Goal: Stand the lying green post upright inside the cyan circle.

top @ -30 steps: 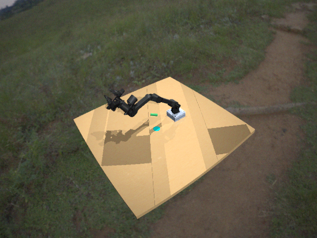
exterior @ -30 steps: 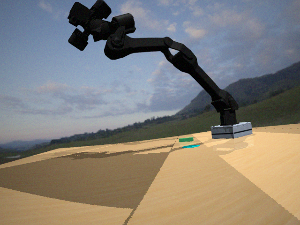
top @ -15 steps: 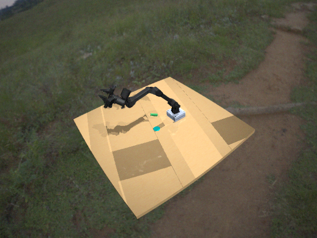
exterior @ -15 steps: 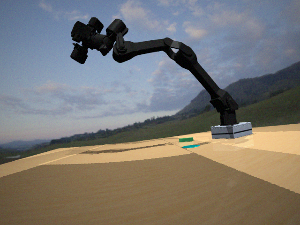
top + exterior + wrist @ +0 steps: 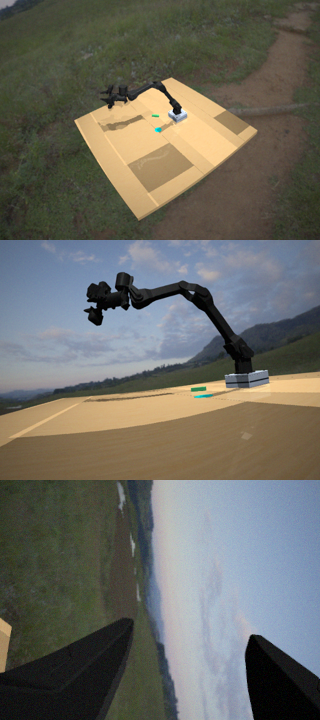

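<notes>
Green post (image 5: 155, 115) lying flat on the tan board (image 5: 165, 160), long axis roughly level, just in front of the grey arm base (image 5: 177, 115). Cyan circle (image 5: 158, 129) painted on the board close beside the post, separated by a narrow strip of bare board, nothing standing in it. From the exterior view, post (image 5: 198, 388) and circle (image 5: 203, 396) side by side near the base (image 5: 246, 378). Gripper (image 5: 105, 96) held high above the far edge of the board, well apart from post and circle, at the end of the outstretched black arm (image 5: 144, 89). Fingers parted about halfway, pinching nothing; only grass, hillside and sky between them in the wrist view. Arm shadow stretched across the board.
</notes>
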You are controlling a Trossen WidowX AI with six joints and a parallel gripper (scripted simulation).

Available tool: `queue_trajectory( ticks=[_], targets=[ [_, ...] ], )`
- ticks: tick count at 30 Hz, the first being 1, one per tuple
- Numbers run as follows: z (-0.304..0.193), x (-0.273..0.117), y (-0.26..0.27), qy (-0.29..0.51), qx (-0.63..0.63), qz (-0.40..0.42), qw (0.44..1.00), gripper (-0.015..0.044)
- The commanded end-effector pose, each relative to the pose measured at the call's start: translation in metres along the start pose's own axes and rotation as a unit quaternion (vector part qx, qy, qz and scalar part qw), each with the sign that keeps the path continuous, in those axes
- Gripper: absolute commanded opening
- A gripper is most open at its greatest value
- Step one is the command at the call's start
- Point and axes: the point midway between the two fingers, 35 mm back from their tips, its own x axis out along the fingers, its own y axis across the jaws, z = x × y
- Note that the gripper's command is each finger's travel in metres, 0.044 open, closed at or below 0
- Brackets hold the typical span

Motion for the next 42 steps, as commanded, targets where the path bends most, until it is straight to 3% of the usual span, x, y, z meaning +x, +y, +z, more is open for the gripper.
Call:
queue_trajectory(
  ticks=[1,11,22,32,42],
  targets=[
    [-0.023,-0.002,0.018,0.011,0.019,0.051,0.998,0.0233],
    [-0.092,-0.027,0.058,0.074,0.091,0.181,0.976,0.0233],
    [-0.166,-0.085,0.098,0.185,0.189,0.308,0.914,0.0233],
    [-0.223,-0.164,0.127,0.317,0.284,0.394,0.815,0.0233],
    [-0.261,-0.259,0.143,0.463,0.372,0.439,0.674,0.0233]
  ],
)
